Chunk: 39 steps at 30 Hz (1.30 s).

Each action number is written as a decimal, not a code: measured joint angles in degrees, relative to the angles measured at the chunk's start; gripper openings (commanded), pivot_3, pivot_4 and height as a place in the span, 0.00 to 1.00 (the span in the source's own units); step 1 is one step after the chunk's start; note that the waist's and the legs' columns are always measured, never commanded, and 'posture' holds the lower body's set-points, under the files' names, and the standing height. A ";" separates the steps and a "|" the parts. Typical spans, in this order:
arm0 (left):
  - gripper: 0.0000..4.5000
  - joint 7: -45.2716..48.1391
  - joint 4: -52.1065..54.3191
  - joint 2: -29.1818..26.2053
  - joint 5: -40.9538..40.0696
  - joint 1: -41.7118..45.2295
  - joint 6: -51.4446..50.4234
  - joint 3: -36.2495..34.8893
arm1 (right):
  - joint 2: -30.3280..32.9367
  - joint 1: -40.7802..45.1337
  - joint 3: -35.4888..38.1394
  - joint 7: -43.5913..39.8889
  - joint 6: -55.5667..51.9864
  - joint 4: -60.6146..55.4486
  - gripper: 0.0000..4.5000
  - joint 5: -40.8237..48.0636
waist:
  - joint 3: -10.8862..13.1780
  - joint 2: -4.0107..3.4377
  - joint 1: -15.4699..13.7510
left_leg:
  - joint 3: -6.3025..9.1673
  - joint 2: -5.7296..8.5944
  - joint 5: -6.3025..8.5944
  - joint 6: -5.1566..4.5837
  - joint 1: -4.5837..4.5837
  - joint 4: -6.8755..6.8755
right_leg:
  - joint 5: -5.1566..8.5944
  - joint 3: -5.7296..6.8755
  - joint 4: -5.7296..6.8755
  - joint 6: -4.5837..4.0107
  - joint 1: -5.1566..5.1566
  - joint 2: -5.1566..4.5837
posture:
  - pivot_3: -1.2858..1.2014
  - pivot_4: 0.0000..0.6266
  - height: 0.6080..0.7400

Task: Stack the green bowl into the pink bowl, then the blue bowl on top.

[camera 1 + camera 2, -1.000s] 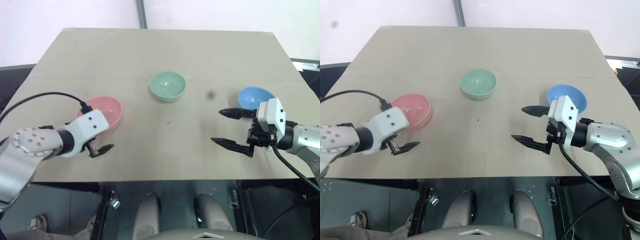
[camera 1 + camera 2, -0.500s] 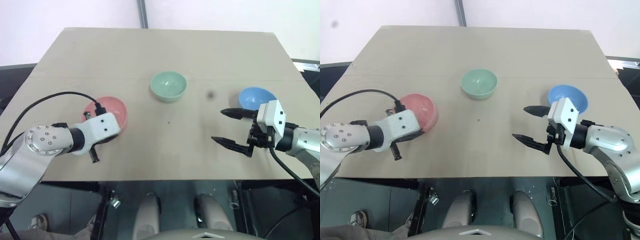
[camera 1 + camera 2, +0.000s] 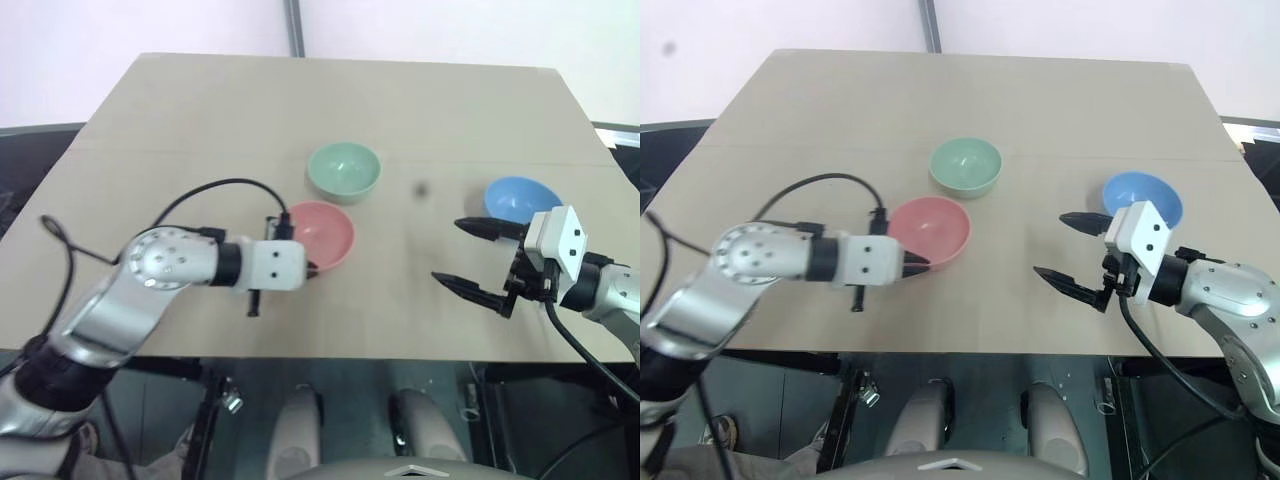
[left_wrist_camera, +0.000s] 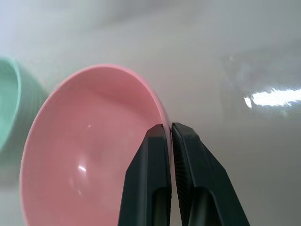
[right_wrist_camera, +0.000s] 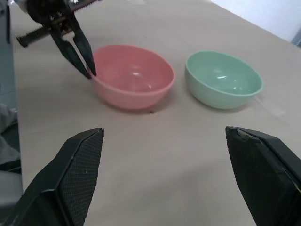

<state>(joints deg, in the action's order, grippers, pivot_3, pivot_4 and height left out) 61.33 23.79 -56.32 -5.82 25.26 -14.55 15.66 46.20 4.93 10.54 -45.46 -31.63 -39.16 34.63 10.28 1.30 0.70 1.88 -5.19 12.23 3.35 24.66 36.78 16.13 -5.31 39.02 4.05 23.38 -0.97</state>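
Observation:
The pink bowl [image 3: 322, 232] sits near the table's middle, just in front of the green bowl [image 3: 344, 170], with a small gap between them. My left gripper [image 3: 312, 268] is shut on the pink bowl's near rim; in the left wrist view its fingers [image 4: 160, 155] pinch the rim edge. The right wrist view shows the left gripper [image 5: 87, 66] at that rim, with the pink bowl [image 5: 133, 75] beside the green bowl [image 5: 223, 79]. The blue bowl [image 3: 518, 198] stands at the right. In front of it and to its left my right gripper [image 3: 447, 250] stands open and holds nothing.
The bowls rest on a tan table [image 3: 300, 100]. A black cable [image 3: 215, 190] loops from my left wrist over the tabletop. A small dark spot [image 3: 421, 188] marks the surface between the green and blue bowls.
My left gripper went from open to shut on the pink bowl's rim and carried the bowl right, from the table's left side to just in front of the green bowl. The right gripper stayed put.

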 measured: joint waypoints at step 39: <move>0.69 -17.09 12.15 6.23 -27.48 -16.85 -38.51 -41.84 | -35.40 54.41 -14.94 18.41 -7.19 60.98 1.00 -16.48 | 0.02 -0.02 2.08 | 0.05 0.01 -0.01 0.01 0.01 0.37 | 0.00 0.02 0.73 -0.02 0.16 -0.01 | 0.52 0.24 1.00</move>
<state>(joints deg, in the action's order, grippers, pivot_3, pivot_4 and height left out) 44.24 35.93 -50.08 -33.31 8.41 -53.06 -26.18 10.80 59.33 -4.40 -27.06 -38.82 21.82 18.16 10.30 1.29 2.78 1.93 -5.18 12.23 3.36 24.68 37.15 16.13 -5.28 39.76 4.03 23.54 -0.99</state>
